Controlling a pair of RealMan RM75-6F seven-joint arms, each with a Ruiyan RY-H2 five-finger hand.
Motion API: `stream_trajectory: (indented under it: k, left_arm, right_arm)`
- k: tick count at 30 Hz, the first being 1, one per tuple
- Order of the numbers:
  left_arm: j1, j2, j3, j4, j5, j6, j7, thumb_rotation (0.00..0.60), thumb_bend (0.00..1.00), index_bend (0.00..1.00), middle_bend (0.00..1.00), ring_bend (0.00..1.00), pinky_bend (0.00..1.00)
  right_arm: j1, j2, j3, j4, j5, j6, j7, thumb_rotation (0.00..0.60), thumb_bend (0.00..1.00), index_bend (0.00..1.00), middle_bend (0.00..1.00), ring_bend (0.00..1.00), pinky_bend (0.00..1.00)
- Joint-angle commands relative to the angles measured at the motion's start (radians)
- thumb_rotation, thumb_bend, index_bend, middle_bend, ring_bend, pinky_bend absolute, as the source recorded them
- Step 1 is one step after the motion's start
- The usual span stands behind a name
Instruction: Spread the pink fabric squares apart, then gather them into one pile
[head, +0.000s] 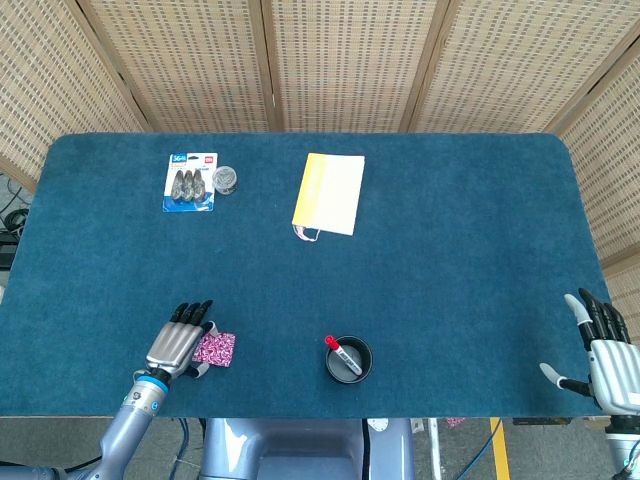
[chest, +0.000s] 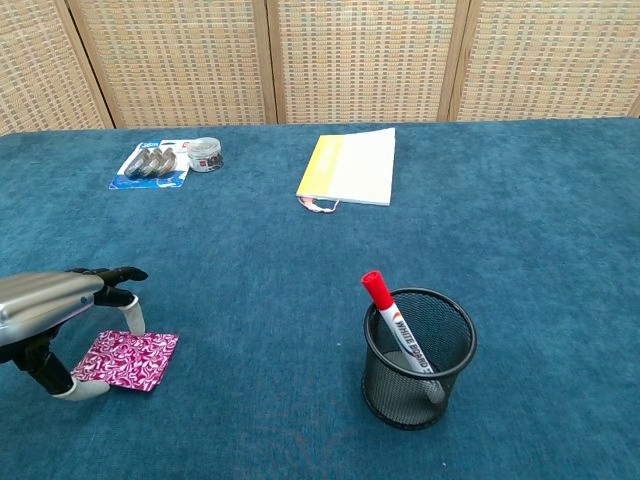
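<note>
Left hand (chest: 45, 310) is arched over the pink fabric (chest: 128, 358) near the table's (head: 450, 290) front edge, fingertips touching, nothing gripped; right hand (head: 603, 345) is held spread, empty.

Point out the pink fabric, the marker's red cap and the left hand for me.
pink fabric (chest: 130, 358): chest view, middle of the patterned top.
red cap (chest: 376, 288): chest view, marker's upper end above the mesh cup.
left hand (head: 178, 340): head view, back of the hand.
</note>
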Motion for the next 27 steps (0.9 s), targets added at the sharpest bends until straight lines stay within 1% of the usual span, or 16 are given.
stream_trajectory:
  k: [1, 8, 10, 14, 18, 20, 22, 23, 25, 26, 27]
  left_arm:
    - [0.0, -0.001, -0.002, 0.0, -0.001, 0.0, 0.001, 0.6, 0.26, 0.37, 0.0, 0.0, 0.0]
    - [-0.002, 0.003, -0.005, -0.003, -0.011, -0.004, 0.015, 0.6, 0.26, 0.3, 0.0, 0.0, 0.0]
    - [-0.001, 0.004, -0.007, -0.005, -0.013, -0.003, 0.016, 0.6, 0.26, 0.26, 0.0, 0.0, 0.0]
    - [-0.002, 0.009, -0.01, -0.009, -0.015, -0.003, 0.017, 0.6, 0.26, 0.23, 0.0, 0.0, 0.0]
    - [0.003, 0.03, -0.013, -0.028, 0.013, -0.001, -0.009, 0.6, 0.26, 0.2, 0.0, 0.0, 0.0]
    - [0.007, 0.051, -0.013, -0.042, 0.045, 0.005, -0.031, 0.6, 0.26, 0.17, 0.0, 0.0, 0.0]
    - [0.017, 0.086, -0.01, -0.057, 0.111, 0.03, -0.062, 0.6, 0.25, 0.12, 0.0, 0.0, 0.0]
    - [0.027, 0.108, -0.005, -0.059, 0.162, 0.046, -0.092, 0.6, 0.25, 0.1, 0.0, 0.0, 0.0]
    - [0.049, 0.144, 0.004, -0.051, 0.252, 0.088, -0.15, 0.6, 0.19, 0.03, 0.0, 0.0, 0.0]
    - [0.066, 0.166, 0.012, -0.038, 0.311, 0.121, -0.189, 0.6, 0.16, 0.01, 0.0, 0.0, 0.0]
    - [0.079, 0.184, 0.019, -0.027, 0.352, 0.146, -0.217, 0.6, 0.1, 0.0, 0.0, 0.0, 0.0]
  right_arm:
    - [0.0, 0.0, 0.0, 0.0, 0.0, 0.0, 0.0, 0.6, 0.18, 0.0, 0.0, 0.0, 0.0]
    - [0.0, 0.0, 0.0, -0.001, 0.0, -0.001, 0.001, 0.6, 0.18, 0.0, 0.0, 0.0, 0.0]
    - [0.0, 0.0, 0.0, 0.0, 0.0, -0.001, 0.001, 0.6, 0.18, 0.0, 0.0, 0.0, 0.0]
    - [0.0, 0.0, 0.0, -0.001, 0.0, -0.001, 0.001, 0.6, 0.18, 0.0, 0.0, 0.0, 0.0]
    - [0.0, 0.0, 0.0, -0.001, 0.001, -0.001, 0.002, 0.6, 0.18, 0.0, 0.0, 0.0, 0.0]
    - [0.0, 0.0, 0.0, 0.0, 0.002, -0.002, 0.002, 0.6, 0.18, 0.0, 0.0, 0.0, 0.0]
    - [0.001, 0.001, 0.0, -0.001, 0.002, -0.002, 0.003, 0.6, 0.18, 0.0, 0.0, 0.0, 0.0]
    - [0.001, 0.001, 0.0, 0.0, 0.002, -0.002, 0.004, 0.6, 0.18, 0.0, 0.0, 0.0, 0.0]
    - [0.001, 0.001, 0.0, 0.0, 0.002, -0.003, 0.003, 0.6, 0.18, 0.0, 0.0, 0.0, 0.0]
    - [0.001, 0.001, 0.0, 0.0, 0.001, -0.002, 0.002, 0.6, 0.18, 0.0, 0.0, 0.0, 0.0]
    - [0.001, 0.001, 0.0, 0.0, 0.001, -0.002, 0.001, 0.6, 0.18, 0.0, 0.0, 0.0, 0.0]
